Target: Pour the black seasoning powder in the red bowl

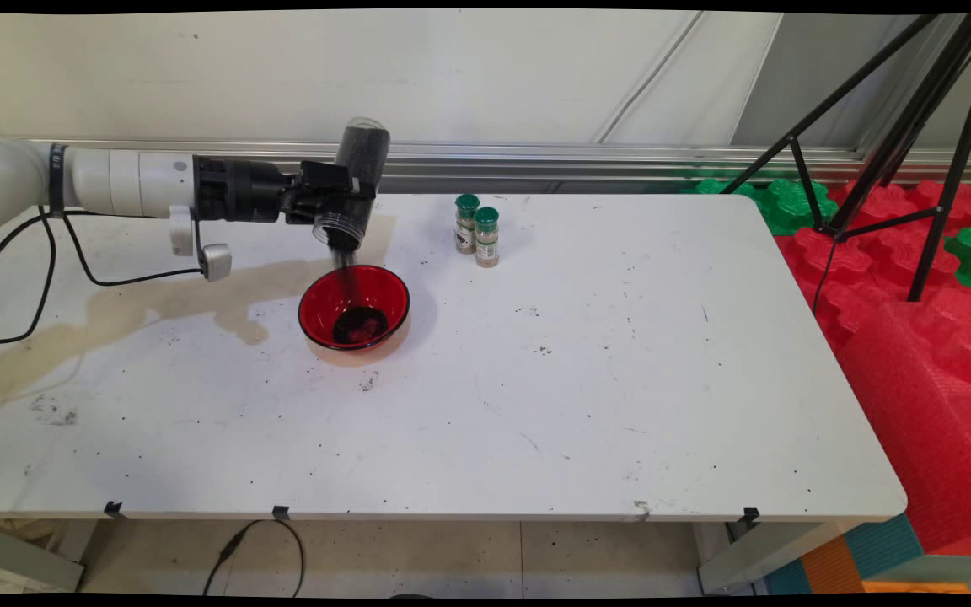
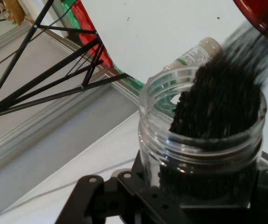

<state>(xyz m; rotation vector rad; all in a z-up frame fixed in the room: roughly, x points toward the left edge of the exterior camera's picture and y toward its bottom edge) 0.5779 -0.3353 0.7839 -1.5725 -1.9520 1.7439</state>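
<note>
My gripper is shut on a clear plastic jar of dark grains, held tipped with its open mouth pointing down. A stream of dark grains falls from the mouth into a red bowl directly below, where a dark pile has gathered. In the hand view the jar fills the lower right, its threaded mouth open and grains sliding out toward the red bowl's rim at the top right.
Two small spice bottles with green caps stand behind and to the right of the bowl. A brownish stain spreads over the table's left part. A black tripod and red and green foam blocks lie off the table's right side.
</note>
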